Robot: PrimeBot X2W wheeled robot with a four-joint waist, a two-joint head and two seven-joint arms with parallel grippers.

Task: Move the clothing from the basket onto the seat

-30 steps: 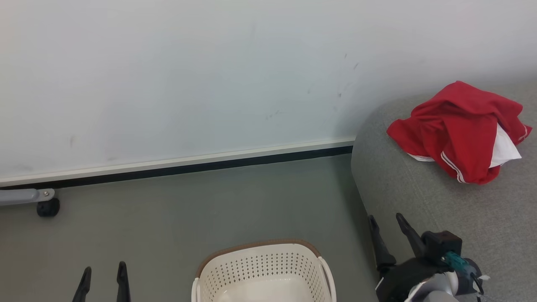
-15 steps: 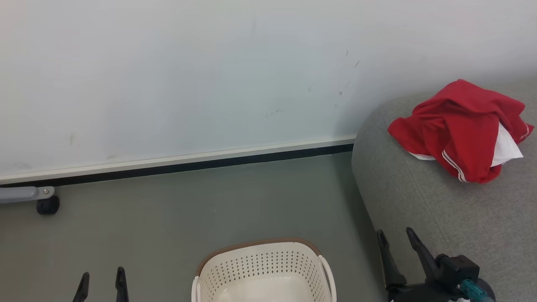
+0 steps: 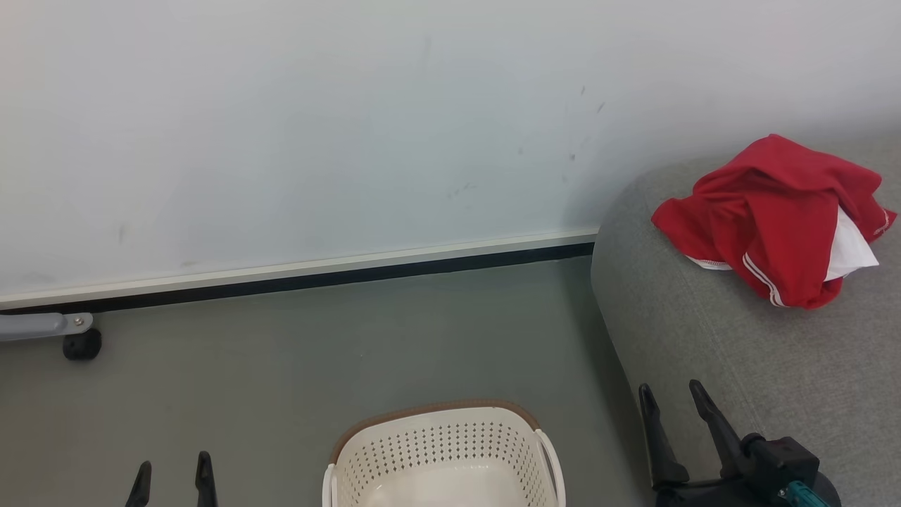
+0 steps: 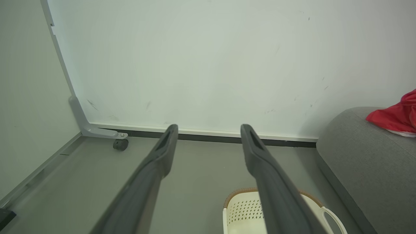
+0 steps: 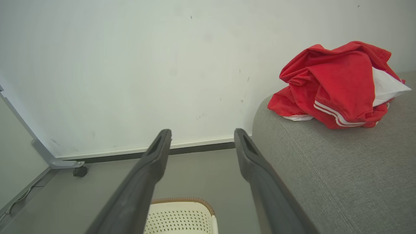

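The clothing sits on the seat, ahead-right of the right gripper — the nearer one; both arms' jaws gape empty.

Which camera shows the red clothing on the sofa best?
The right wrist view: the clothing lies whole and largest there, stripes plain. The head view shows it whole but smaller; the left wrist view catches one corner at its edge.
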